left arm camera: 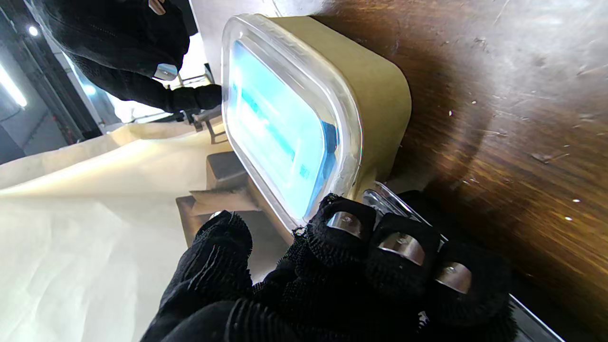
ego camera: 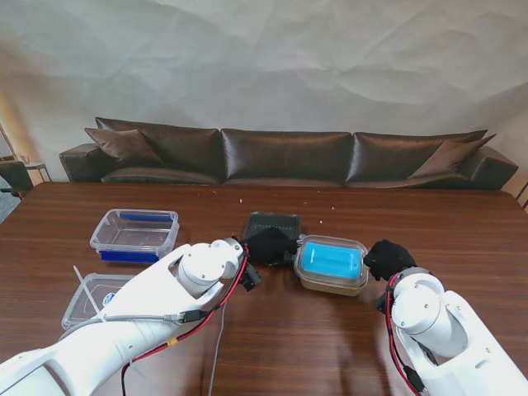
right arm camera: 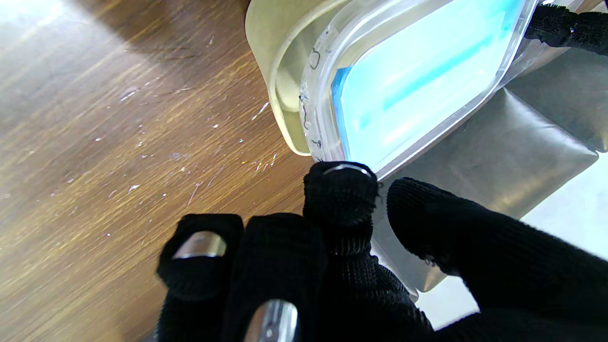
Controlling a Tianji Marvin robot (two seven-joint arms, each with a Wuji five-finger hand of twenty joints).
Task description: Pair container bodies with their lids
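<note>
Both gloved hands are flanking the beige container [ego camera: 332,281] at mid-table, the left hand [ego camera: 269,245] and right hand [ego camera: 388,258] each pressing curled fingertips against its clear lid [ego camera: 331,261] (grasping nothing), where uneven pressure could leave one corner unseated.

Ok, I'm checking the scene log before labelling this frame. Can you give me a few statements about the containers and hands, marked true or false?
1. The beige container has a clear lid on it. True.
2. The clear container with the blue base sits on the robot's right. False: it is on the left.
3. The left hand and the right hand flank the beige container. True.
4. The black tray lies nearer to me than the beige container. False: it lies farther away.
5. A clear lid lies alone near the left table edge. True.
</note>
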